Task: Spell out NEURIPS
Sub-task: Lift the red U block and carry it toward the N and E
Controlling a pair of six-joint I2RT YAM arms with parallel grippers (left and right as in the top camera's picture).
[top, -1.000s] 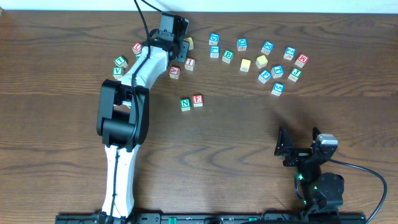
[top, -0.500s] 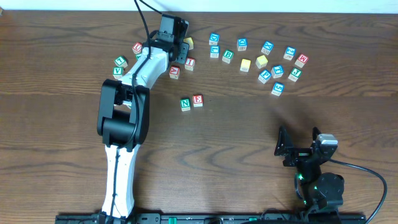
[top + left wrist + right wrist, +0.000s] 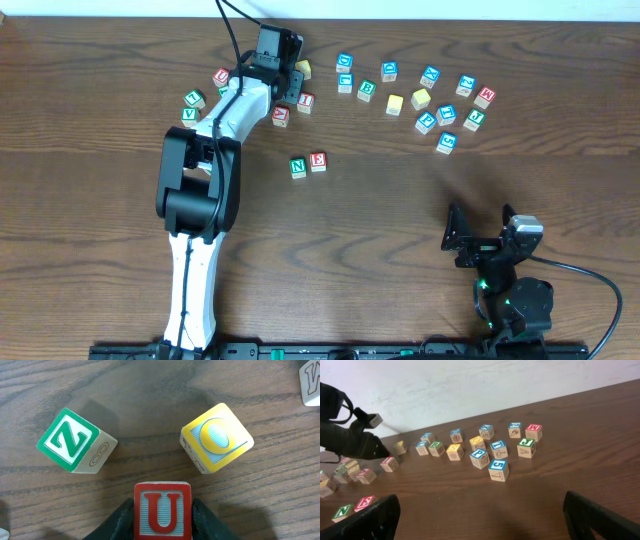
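Left pincer [image 3: 162, 516] pinches red-framed wooden U cube [image 3: 162, 510], due beside green N cube [image 3: 298, 167], red E cube [image 3: 318, 160]; right pincer [image 3: 480, 515] spread.

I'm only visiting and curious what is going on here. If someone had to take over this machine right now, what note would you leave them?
Left end effector: fingers pressed on both sides of the red U cube, at the far cluster of cubes.
Right end effector: open, empty, parked at the near right.
Done: N cube and E cube sit side by side in the middle.
Left: set U beside E, then R, I, P, S. The blue P cube lies in the scattered group at the far right.
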